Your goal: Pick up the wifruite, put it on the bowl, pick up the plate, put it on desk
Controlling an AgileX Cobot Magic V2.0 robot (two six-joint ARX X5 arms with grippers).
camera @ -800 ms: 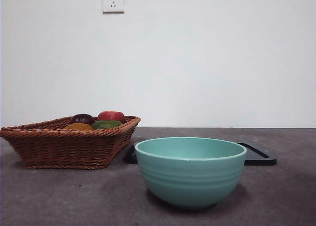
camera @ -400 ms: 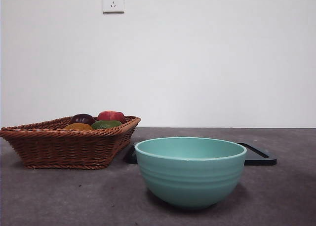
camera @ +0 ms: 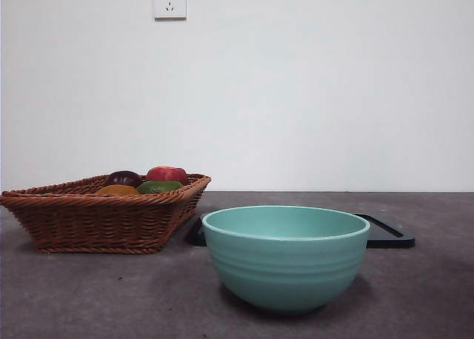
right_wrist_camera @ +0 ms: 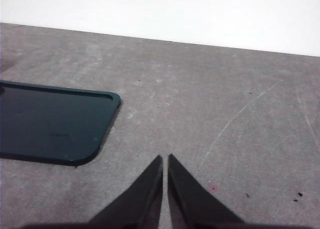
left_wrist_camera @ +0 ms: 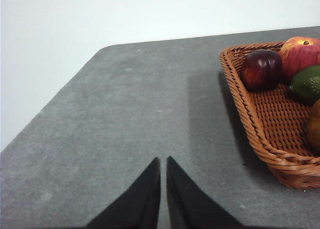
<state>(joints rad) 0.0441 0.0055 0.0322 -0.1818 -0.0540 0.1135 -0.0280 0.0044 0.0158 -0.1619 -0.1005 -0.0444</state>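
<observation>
The left gripper [left_wrist_camera: 163, 161], jaws pressed together, hangs over bare desk [left_wrist_camera: 125, 114] beside the basket [left_wrist_camera: 250, 124]; the right gripper [right_wrist_camera: 165, 159], likewise closed, waits near the plate [right_wrist_camera: 50, 124]. The wifruite [left_wrist_camera: 314, 129] lies low against the basket's wall, crowded by the avocado [left_wrist_camera: 307, 84], so a reach risks snagging wicker. The bowl [camera: 286, 257] stands clear of the basket.

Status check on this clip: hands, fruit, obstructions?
Left hand, right hand shut, empty, waiting. Brownish-orange oval fruit sits in brown wicker basket. Nothing blocking.
</observation>
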